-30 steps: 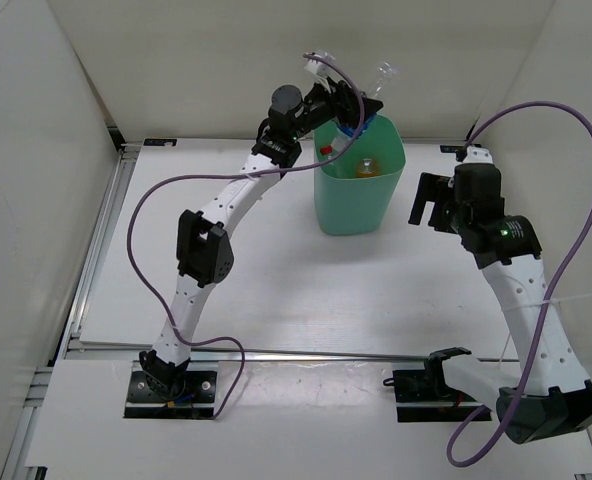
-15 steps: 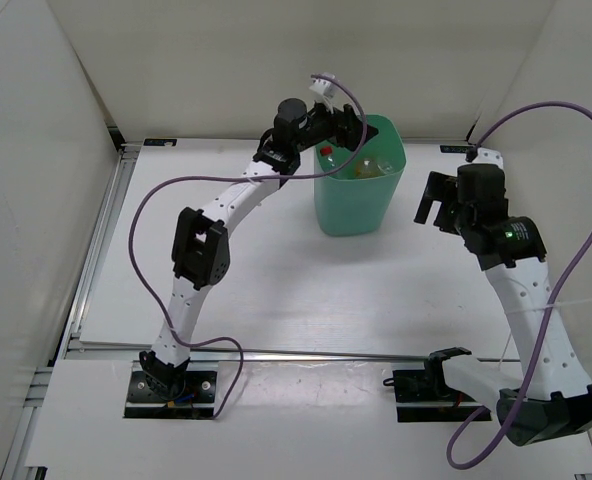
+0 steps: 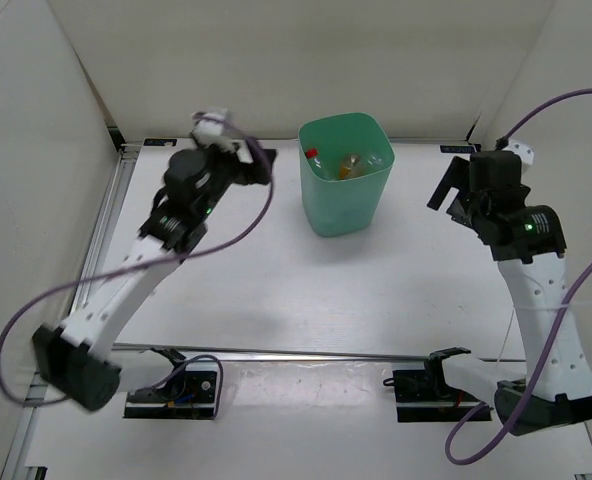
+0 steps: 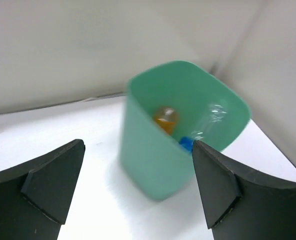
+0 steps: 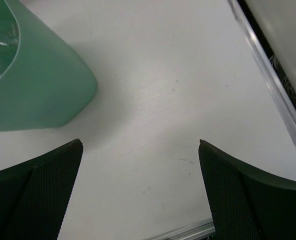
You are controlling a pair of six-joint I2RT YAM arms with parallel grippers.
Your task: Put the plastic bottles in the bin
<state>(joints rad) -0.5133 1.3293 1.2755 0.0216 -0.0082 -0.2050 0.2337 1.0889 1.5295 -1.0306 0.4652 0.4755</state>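
The mint-green bin point(image 3: 342, 205) stands at the back middle of the table. Inside it I see the orange bottle point(image 3: 351, 165) and a red cap point(image 3: 312, 154). The left wrist view shows the bin point(image 4: 153, 155) holding the orange bottle point(image 4: 165, 118), a blue-labelled clear bottle point(image 4: 187, 143) and a clear bottle point(image 4: 213, 114). My left gripper point(image 3: 256, 168) is open and empty, left of the bin and apart from it point(image 4: 138, 146). My right gripper point(image 3: 444, 190) is open and empty to the right of the bin point(image 5: 140, 145), above bare table.
White walls close in the back and both sides. A metal rail point(image 5: 273, 90) runs along the table's right edge, and another along the left edge point(image 3: 111, 215). The bin's side point(image 5: 38, 95) fills the upper left of the right wrist view.
My left arm swung back left from over the bin; the clear bottle it held is gone from its jaws. My right gripper moved slightly back and right.
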